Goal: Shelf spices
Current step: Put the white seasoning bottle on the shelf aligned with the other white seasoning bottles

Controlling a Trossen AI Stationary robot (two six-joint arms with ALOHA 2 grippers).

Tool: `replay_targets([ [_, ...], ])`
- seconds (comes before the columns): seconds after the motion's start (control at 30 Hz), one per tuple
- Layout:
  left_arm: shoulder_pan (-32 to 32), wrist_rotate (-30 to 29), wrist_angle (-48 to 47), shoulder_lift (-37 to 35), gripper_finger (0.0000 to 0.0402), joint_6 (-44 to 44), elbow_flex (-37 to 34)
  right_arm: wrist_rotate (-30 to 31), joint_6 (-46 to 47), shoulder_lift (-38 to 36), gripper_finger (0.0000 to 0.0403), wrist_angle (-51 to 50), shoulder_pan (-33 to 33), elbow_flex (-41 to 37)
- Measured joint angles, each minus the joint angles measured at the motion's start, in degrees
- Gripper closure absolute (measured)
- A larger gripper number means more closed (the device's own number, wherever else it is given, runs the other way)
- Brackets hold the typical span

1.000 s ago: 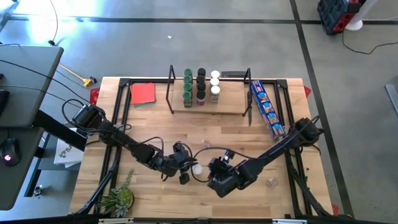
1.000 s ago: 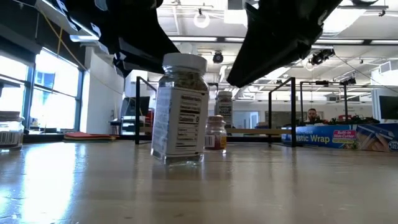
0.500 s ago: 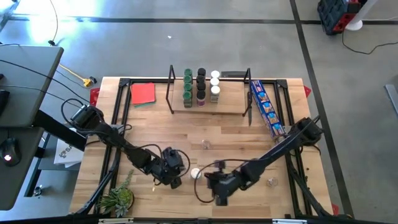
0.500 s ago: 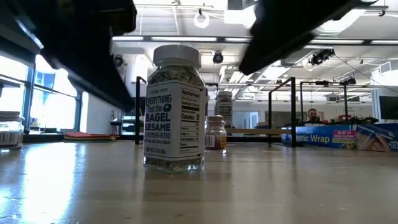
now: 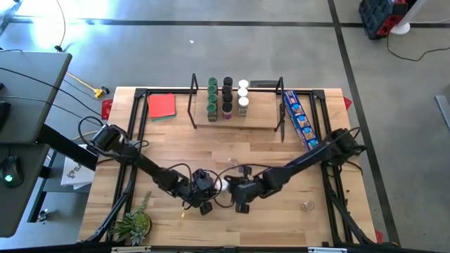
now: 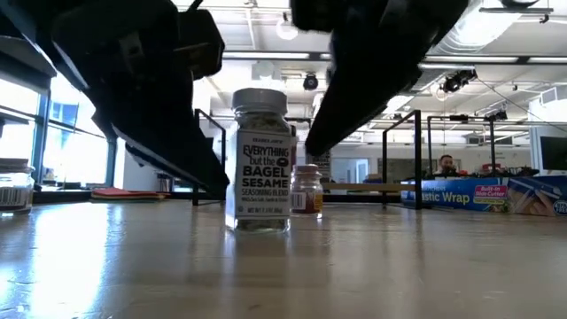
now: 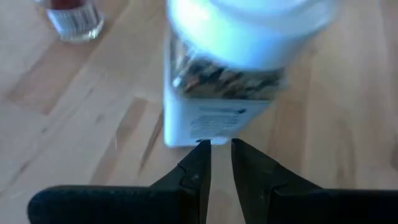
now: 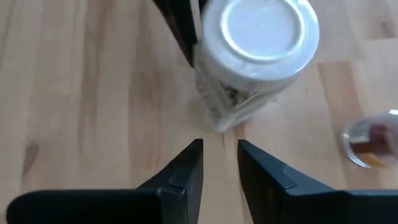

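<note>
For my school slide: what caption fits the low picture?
A white-lidded bagel seasoning jar stands upright on the table between two dark robot arms.

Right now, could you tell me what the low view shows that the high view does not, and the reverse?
Only the low view shows the label on the white-lidded bagel seasoning jar, upright on the table, a smaller jar behind it, and a person in the room beyond. Only the high view shows the shelf with three rows of jars, the red square, and the plant. Both show that jar, the arms beside it, and the blue packet.
</note>
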Motion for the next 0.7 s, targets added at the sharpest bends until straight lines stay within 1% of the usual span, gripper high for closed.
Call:
replay_targets([
  [0.1, -0.4, -1.0, -3.8, -1.7, 0.0342, -0.1, 0.0, 4.4, -0.5, -0.9, 0.0309, -1.1, 2.1, 0.0],
  [0.23, -1.4, -6.5, -7.2, -3.8, 0.0342, -1.0, 0.0, 12.9, -0.7, -0.7, 0.0308, 1.1, 4.3, -1.1],
  [0.33, -1.2, -8.3, -6.8, -4.1, 0.0342, -0.5, 0.0, 14.5, 0.6, -0.5, 0.0296, 0.7, 3.9, -2.5],
  [0.43, -0.6, -8.5, -6.6, -4.1, 0.0342, -0.5, 0.0, 14.5, 1.8, -0.5, 0.0266, 1.2, 2.6, -2.8],
  [0.5, -0.1, -8.6, -6.7, -4.1, 0.0342, -0.4, 0.0, 12.5, 0.8, -0.5, 0.024, 1.3, 1.9, -2.8],
  [0.6, 0.4, -9.0, -6.5, -4.1, 0.0342, 0.0, 0.0, 11.0, -1.8, -0.5, 0.0195, 2.6, 1.5, -2.9],
  [0.7, 0.2, -11.1, -6.0, -4.1, 0.0342, 0.0, 0.0, 5.8, -5.9, -0.5, 0.0156, 4.0, 0.9, -2.9],
])
